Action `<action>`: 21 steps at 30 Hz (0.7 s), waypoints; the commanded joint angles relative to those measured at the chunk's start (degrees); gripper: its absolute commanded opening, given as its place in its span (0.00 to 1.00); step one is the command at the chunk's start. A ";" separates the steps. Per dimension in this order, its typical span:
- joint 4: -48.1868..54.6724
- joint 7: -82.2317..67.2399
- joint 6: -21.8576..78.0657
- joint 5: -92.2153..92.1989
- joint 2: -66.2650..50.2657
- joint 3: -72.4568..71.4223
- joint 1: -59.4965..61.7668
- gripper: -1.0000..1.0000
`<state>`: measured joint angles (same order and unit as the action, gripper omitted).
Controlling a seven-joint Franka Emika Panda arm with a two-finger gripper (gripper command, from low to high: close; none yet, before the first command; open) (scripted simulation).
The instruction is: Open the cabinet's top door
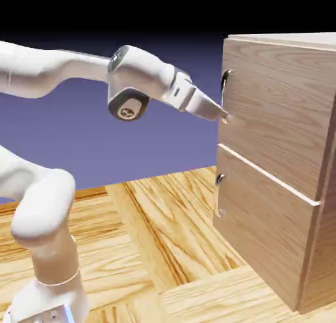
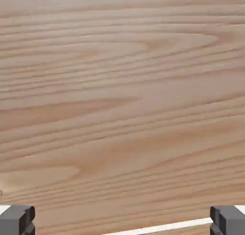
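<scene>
The cabinet (image 1: pixel 326 203) stands at the exterior view's right, light-brown wood grain. Its top door (image 1: pixel 275 111) lies flush with the front, and a curved silver handle (image 1: pixel 225 79) sits at its left edge. My gripper (image 1: pixel 225 118) reaches in from the left, its tips in front of that handle's lower end. In the hand view the door's wood (image 2: pixel 122 100) fills the picture. My gripper (image 2: pixel 122 225) is open there: the grey fingertips (image 2: pixel 16 220) show far apart at the bottom corners, with only wood between them.
Below the top door is the lower panel (image 1: pixel 262 230) with its own small handle (image 1: pixel 218 184). The cabinet rests on a wooden floor (image 1: pixel 157 249). A thin pale strip (image 2: pixel 158 227) crosses the bottom of the hand view.
</scene>
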<state>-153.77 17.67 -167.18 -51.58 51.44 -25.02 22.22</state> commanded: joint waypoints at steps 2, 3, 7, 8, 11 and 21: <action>0.70 -2.40 0.66 -4.99 1.82 -2.42 2.22 1.00; 1.05 -3.59 0.99 -7.48 2.72 -3.63 3.32 1.00; 2.45 -8.38 2.31 -17.45 6.35 -8.46 7.75 1.00; 2.79 -9.58 2.64 -19.94 7.26 -9.67 8.86 1.00; 3.84 -13.18 3.63 -27.42 9.98 -13.30 12.18 1.00; 7.34 -25.15 6.92 -52.34 19.06 -25.39 23.25 1.00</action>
<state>-146.44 -7.48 -160.26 -103.92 70.50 -50.41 45.47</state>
